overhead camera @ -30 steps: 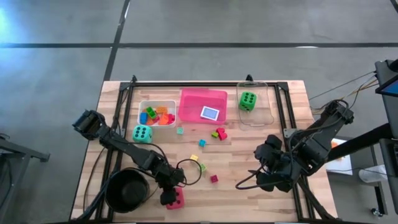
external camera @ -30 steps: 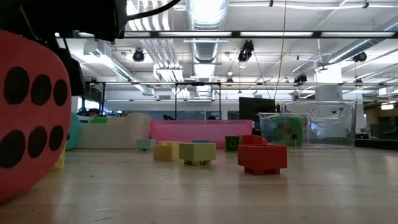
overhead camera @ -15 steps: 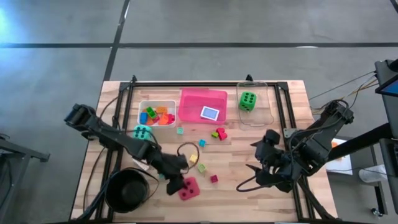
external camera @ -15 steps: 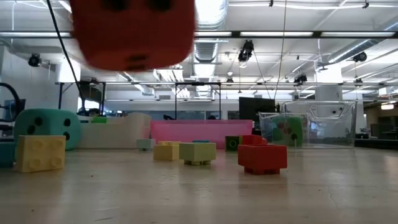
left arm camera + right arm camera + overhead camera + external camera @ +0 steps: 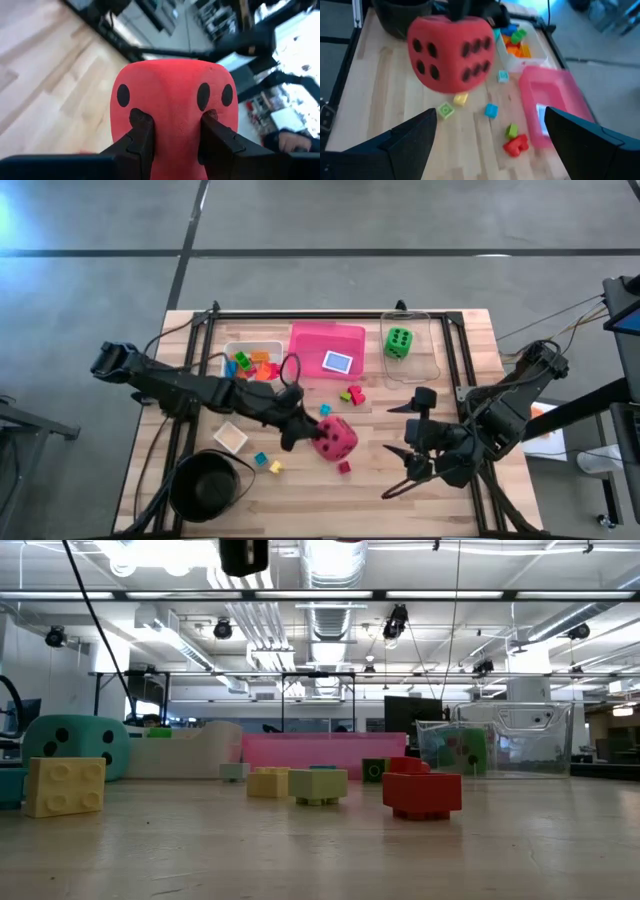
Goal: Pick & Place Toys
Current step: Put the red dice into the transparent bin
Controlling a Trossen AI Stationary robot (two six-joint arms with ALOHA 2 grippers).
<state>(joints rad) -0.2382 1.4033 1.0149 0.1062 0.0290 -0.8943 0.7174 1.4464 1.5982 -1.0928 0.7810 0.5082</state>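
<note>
**A:** What step is shown?

**B:** The carry. The left gripper (image 5: 300,431) has its jaws clamped on the red die (image 5: 335,438), pressing into one dotted face — the left wrist view shows both fingers (image 5: 141,131) sunk a little into the soft surface. The die hangs above the counter (image 5: 400,480), just short of the pink tray (image 5: 310,345) and on its bowl-ward side.

**A:** How is this step done well?

**B:** Judging by the dented face, the grip is firm but shallow; a level, unhurried path seems wise, with the release made low over whichever tray receives it, so the die cannot bounce out.

**A:** And the other arm?

**B:** The right gripper (image 5: 420,442) waits beside the die, farther from the black bowl (image 5: 205,485), jaws spread wide and holding nothing.

**A:** What room is there?

**B:** Between the die and the pink tray lie small loose blocks — a red-and-green cluster (image 5: 352,394) and a blue one (image 5: 325,410). The pink tray already holds a card (image 5: 338,362); the clear tray (image 5: 432,355) beyond it holds the green die (image 5: 399,340). The teal die (image 5: 75,745) appears clearly only in the low view. The nearest hazards are the tray walls and the waiting right arm; the counter's near edge lies well apart from the die.
</note>
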